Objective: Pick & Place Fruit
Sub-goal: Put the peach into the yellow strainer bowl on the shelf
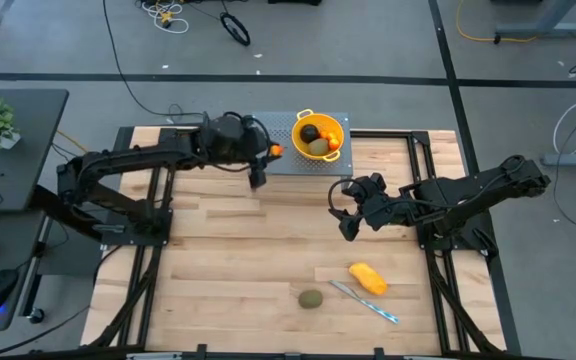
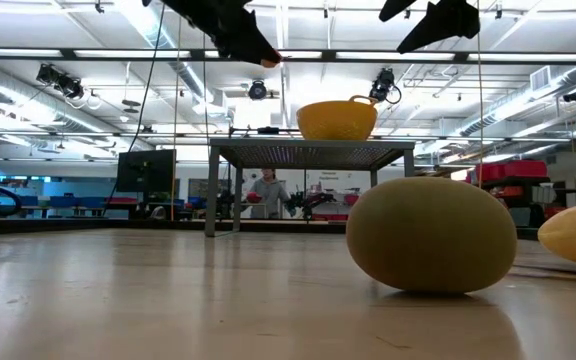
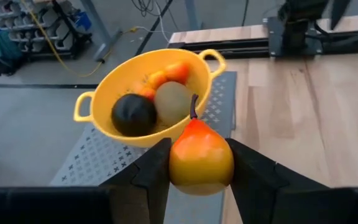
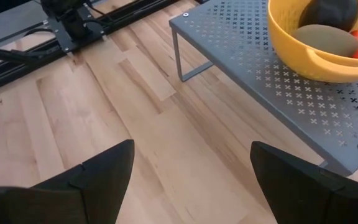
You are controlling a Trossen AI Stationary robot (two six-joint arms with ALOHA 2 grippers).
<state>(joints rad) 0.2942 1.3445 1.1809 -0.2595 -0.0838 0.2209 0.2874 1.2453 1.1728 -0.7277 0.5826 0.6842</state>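
Observation:
My left gripper [image 1: 266, 153] hovers at the left edge of the grey stand [image 1: 288, 162] and is shut on a small orange-yellow toy pear [image 3: 201, 163]. The yellow colander [image 1: 320, 133] on the stand holds a dark ball [image 3: 133, 114], an olive oval [image 3: 173, 102] and orange-red pieces [image 3: 166, 76]. A second olive oval [image 1: 311, 298] and the yellow-orange oblong [image 1: 368, 277] lie on the table near its near edge. My right gripper [image 1: 348, 215] is open above mid-table and holds nothing. My left gripper pinches the pear's wide body [image 3: 179, 168] between its two fingers [image 3: 154, 171], one on each side. The fingers come from the table's left, slanting down. The pear is lifted clear, and its dark stem [image 3: 193, 106] points away from the wrist toward the colander.
A slim silver-and-blue knife [image 1: 365, 302] lies beside the oblong. The stand's legs [image 4: 176, 56] rise from the table's far side. Dark frame rails [image 1: 423, 160] run along the table's right side. Bare wood lies between the two arms.

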